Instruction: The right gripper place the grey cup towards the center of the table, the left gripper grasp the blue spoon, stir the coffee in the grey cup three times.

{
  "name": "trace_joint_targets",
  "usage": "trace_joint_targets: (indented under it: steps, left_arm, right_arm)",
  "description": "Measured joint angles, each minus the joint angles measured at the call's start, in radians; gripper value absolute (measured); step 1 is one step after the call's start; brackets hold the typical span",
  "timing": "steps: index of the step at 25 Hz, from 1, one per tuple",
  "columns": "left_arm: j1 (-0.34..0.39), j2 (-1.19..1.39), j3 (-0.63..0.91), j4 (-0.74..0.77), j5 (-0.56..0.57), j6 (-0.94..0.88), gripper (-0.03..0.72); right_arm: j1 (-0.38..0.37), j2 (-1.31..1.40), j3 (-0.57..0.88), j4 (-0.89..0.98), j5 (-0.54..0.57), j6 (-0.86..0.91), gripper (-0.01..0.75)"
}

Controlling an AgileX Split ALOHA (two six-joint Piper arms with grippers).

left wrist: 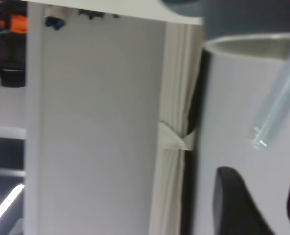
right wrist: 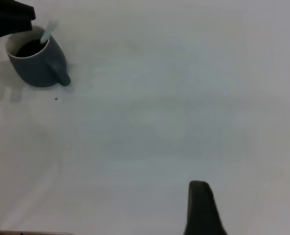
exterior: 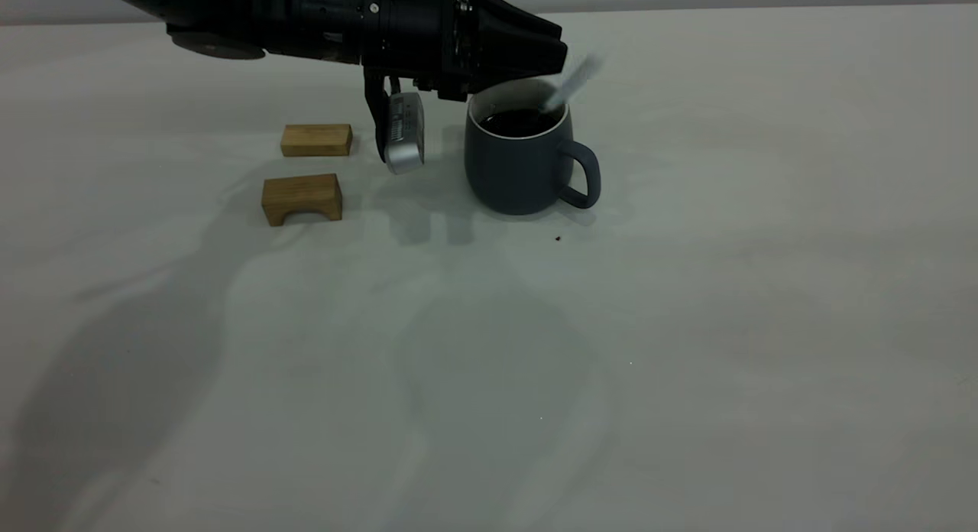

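Note:
The grey cup (exterior: 519, 169) stands upright near the middle of the table (exterior: 688, 303), handle to the right, with dark coffee (exterior: 519, 121) inside; it also shows far off in the right wrist view (right wrist: 37, 66). The blue spoon (exterior: 571, 82) leans out of the cup, blurred, bowl end in the coffee. My left gripper (exterior: 554, 54) hovers level just above the cup's rim, left of the spoon handle. In its wrist view the gripper (left wrist: 262, 196) is open and the spoon handle (left wrist: 277, 107) lies beyond the fingertips, not between them. My right gripper (right wrist: 250, 205) is open, far from the cup, over bare table.
Two tan wooden blocks (exterior: 315, 140) (exterior: 302, 199) lie left of the cup, under the left arm. A silver-grey block part (exterior: 405, 132) hangs from the left arm beside the cup. A dark speck (exterior: 558, 238) sits in front of the cup.

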Motion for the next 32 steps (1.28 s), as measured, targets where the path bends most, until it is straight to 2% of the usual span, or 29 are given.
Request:
trace_joint_targets:
  steps: [4, 9, 12, 18, 26, 32]
  left_arm:
    - [0.0, 0.0, 0.0, 0.047, 0.075, 0.014, 0.471]
    - [0.0, -0.027, 0.0, 0.186, 0.083, 0.14, 0.49]
    - [0.0, -0.084, 0.0, 0.353, 0.089, 0.232, 0.489]
    - [0.0, -0.221, 0.0, 0.787, 0.103, 0.343, 0.461]
    - [0.0, -0.453, 0.0, 1.159, 0.105, 0.367, 0.447]
    - [0.0, -0.706, 0.0, 1.553, 0.105, 0.514, 0.446]
  right_arm:
    - [0.0, 0.0, 0.0, 0.0, 0.0, 0.0, 0.535]
    - [0.0, 0.0, 0.0, 0.0, 0.0, -0.001, 0.535]
    - [0.0, 0.0, 0.0, 0.0, 0.0, -0.001, 0.535]
    - [0.0, 0.0, 0.0, 0.0, 0.0, -0.001, 0.535]
    - [0.0, 0.0, 0.0, 0.0, 0.0, 0.0, 0.535]
    - [0.0, -0.001, 0.0, 0.0, 0.0, 0.0, 0.535]
